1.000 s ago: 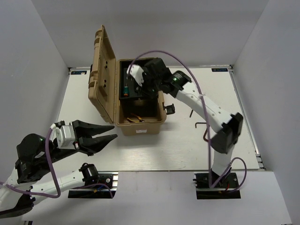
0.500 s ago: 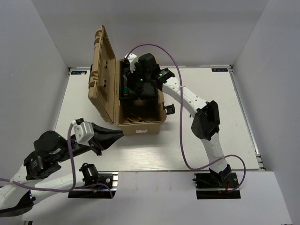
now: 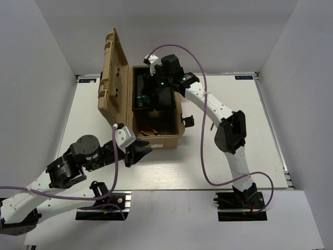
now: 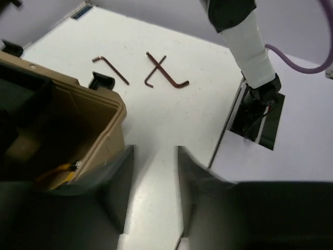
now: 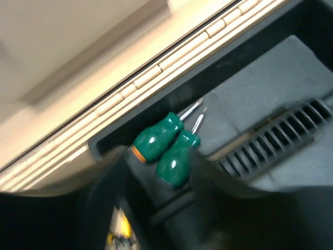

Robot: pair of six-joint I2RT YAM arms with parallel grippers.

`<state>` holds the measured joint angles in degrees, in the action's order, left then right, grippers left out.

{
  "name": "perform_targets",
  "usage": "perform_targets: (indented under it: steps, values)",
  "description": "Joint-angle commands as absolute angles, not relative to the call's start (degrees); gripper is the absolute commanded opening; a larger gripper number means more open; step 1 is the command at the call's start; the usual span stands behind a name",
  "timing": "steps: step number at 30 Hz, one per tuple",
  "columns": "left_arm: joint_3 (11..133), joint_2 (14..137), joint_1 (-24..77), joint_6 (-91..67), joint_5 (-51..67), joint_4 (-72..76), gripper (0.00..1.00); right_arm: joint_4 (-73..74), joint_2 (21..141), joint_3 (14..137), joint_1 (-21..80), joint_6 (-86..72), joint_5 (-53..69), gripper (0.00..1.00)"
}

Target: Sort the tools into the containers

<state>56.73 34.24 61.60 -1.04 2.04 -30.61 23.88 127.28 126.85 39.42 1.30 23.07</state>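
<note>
Two green-handled screwdrivers (image 5: 156, 138) (image 5: 178, 156) lie side by side in a slot of the black tray (image 5: 270, 104) inside the open tan toolbox (image 3: 156, 140). My right gripper (image 5: 158, 169) hovers just over them, open, its blurred fingers apart on either side of the nearer handle. Yellow-handled pliers (image 4: 60, 171) rest in the box's lower compartment. Three reddish-brown hex keys lie on the table: one alone (image 4: 112, 69) and two crossed (image 4: 166, 73). My left gripper (image 4: 153, 192) stands open and empty above bare table by the box's front.
The toolbox lid (image 3: 113, 78) stands upright on the left side. A black latch (image 4: 101, 80) juts from the box's right wall. The right arm (image 3: 229, 130) arches over the table right of the box. White walls close in on the table.
My left gripper swung from the near left to the box's front, staying partly open. My right gripper opened over the tray, and a second screwdriver now lies beside the first.
</note>
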Motion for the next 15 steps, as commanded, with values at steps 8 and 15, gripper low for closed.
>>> perform_targets:
  steps: [8, 15]
  values:
    - [56.78, 43.23, 61.96, 2.89, 9.49, -28.84, 0.00, 32.25, 100.74, 115.68, 30.97, 4.66, 3.62, 0.00]
    - [51.51, 50.35, 62.49, 6.76, 18.80, -19.96, 0.29, 45.87, 84.03, 91.38, 15.31, 4.92, 2.45, 0.58]
